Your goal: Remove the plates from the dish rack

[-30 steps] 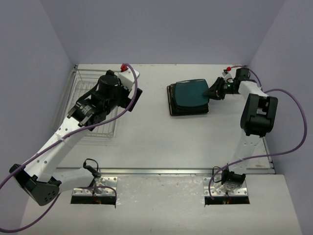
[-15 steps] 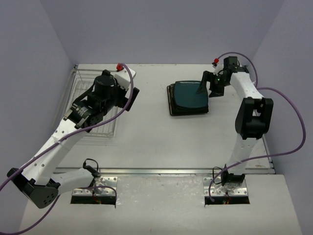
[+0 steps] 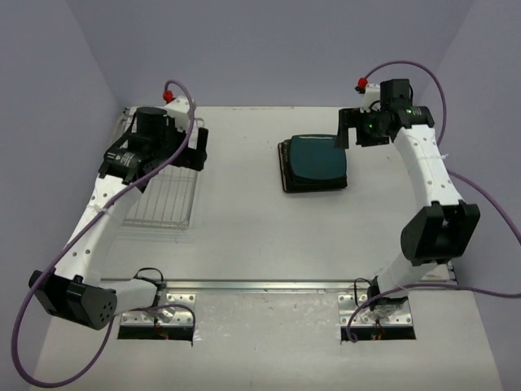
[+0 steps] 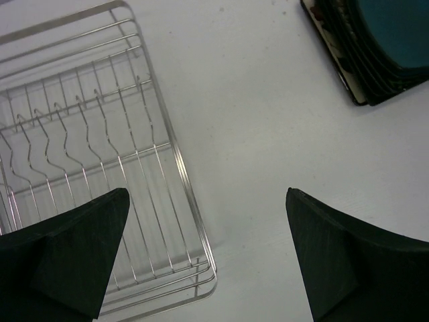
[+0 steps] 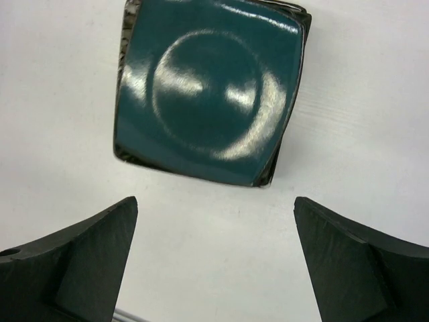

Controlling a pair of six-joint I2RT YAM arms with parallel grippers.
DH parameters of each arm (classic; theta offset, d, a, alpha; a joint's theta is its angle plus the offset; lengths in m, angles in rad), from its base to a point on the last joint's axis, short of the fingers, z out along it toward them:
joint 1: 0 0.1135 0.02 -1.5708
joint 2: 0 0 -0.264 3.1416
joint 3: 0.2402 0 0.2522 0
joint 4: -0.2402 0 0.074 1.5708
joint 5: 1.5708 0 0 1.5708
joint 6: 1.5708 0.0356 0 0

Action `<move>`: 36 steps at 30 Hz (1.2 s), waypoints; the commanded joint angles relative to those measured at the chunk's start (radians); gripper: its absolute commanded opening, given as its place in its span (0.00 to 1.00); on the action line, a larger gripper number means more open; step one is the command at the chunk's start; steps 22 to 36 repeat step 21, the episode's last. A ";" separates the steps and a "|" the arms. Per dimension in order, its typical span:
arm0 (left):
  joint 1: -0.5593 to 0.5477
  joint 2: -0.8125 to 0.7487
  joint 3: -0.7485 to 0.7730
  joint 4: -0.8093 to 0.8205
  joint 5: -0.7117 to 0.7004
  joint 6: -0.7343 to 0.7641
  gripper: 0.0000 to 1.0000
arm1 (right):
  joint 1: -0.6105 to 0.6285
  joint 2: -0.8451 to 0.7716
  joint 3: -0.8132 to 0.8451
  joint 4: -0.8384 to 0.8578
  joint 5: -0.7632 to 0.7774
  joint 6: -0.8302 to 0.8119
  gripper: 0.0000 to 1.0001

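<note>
The dish rack (image 3: 161, 199), a silver wire frame, lies at the left of the table with no plate in its slots (image 4: 87, 154). A stack of square plates (image 3: 316, 161) with a teal one on top (image 5: 208, 94) rests on the table at centre right. My left gripper (image 3: 195, 151) hangs open above the rack's right edge (image 4: 208, 258), holding nothing. Above the table just beside the stack's right edge, my right gripper (image 3: 350, 132) is open too, with bare tabletop between its fingers (image 5: 214, 261).
The white table (image 3: 244, 236) is enclosed by pale walls at the back and sides. A metal rail (image 3: 269, 285) runs along the near edge above the arm bases. Purple cables loop from both arms.
My right gripper has opened, let go of the top plate and lifted back from the stack. The left arm has shifted slightly left, above the rack's right edge.
</note>
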 commanded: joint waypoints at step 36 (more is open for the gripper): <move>0.191 -0.139 -0.246 0.197 -0.030 -0.072 1.00 | -0.004 -0.846 -0.845 0.322 0.039 0.043 0.99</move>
